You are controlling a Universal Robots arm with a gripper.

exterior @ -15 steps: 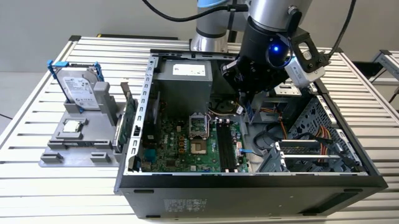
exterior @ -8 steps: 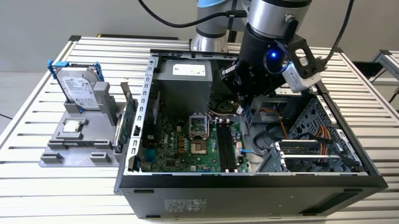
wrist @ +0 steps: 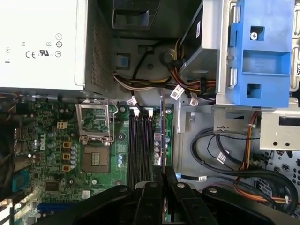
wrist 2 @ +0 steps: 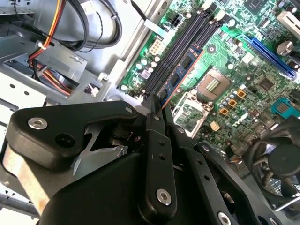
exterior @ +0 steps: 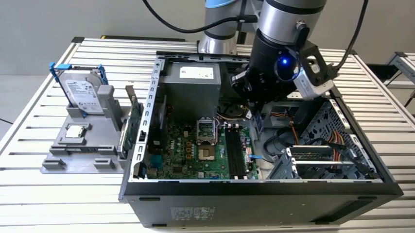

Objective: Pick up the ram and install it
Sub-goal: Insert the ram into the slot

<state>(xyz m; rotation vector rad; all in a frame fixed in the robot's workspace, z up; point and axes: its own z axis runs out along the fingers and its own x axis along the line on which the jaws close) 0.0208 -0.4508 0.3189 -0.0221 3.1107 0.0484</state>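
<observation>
Pinching ram (wrist 2: 180,77) edge-on in claw (wrist 2: 157,102), strip jutting ahead of claw beside memory slots (wrist: 140,140). Likely light, thin, stiff, fragile; best gripped on bare edges, clear of chips.

Memory slots (exterior: 234,154) sit between the power supply (exterior: 191,92) and drive cage (exterior: 321,162).

Open computer case (exterior: 259,196), end effector (exterior: 251,103) inside

ram (wrist 2: 183,70) over mobo slots (wrist: 140,150), inside pc case (exterior: 259,199).
</observation>
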